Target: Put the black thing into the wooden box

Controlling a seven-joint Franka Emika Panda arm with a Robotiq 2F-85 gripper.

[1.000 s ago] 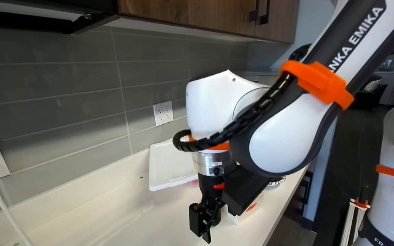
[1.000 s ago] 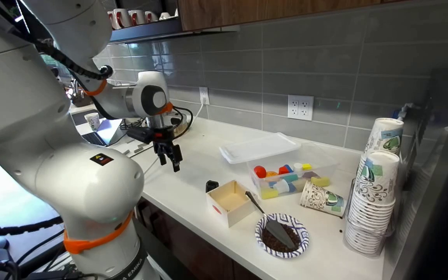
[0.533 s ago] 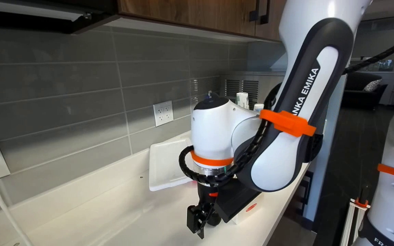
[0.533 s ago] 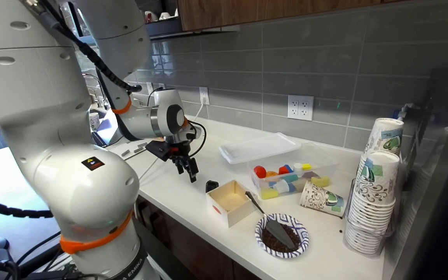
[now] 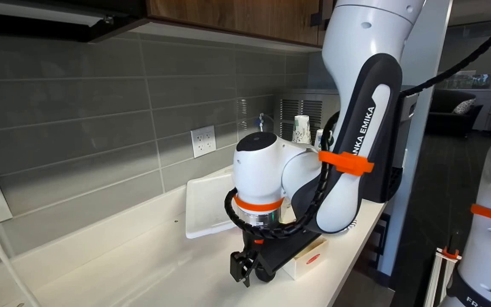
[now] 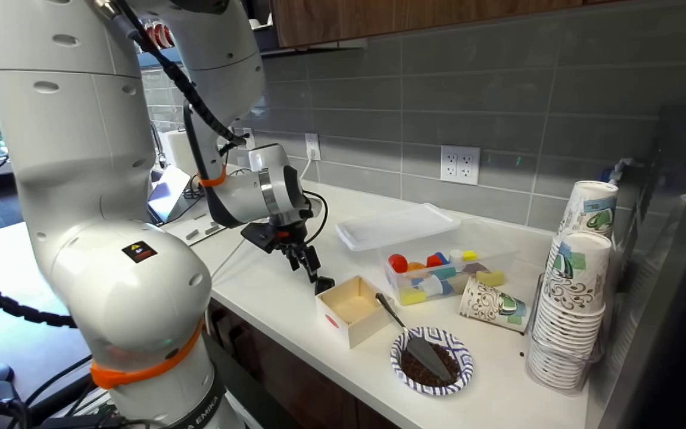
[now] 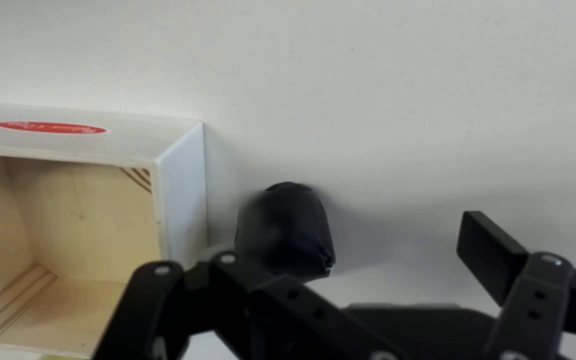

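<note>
The black thing (image 6: 324,285), small and squat, stands on the counter beside the wooden box. It also shows in an exterior view (image 5: 264,273) and in the wrist view (image 7: 289,196). The wooden box (image 6: 370,328) is light tan, open at the top, with a red oval label. Its wall shows in the wrist view (image 7: 183,200), just left of the black thing. My gripper (image 6: 304,268) is open with nothing between its fingers. In the wrist view the gripper (image 7: 393,232) has its left finger overlapping the black thing; whether they touch I cannot tell. The right finger pad (image 7: 490,255) stands apart.
A patterned plate (image 6: 465,360) with dark grounds and a cake server stands beyond the box; its handle reaches the box rim. A clear bin (image 6: 390,277) of toys, a white lid (image 6: 399,225), a fallen cup (image 6: 492,305) and stacked cups (image 6: 569,322) stand farther along.
The gripper has moved across the counter toward the black thing and come lower, staying open. The black thing and the box have not moved.
</note>
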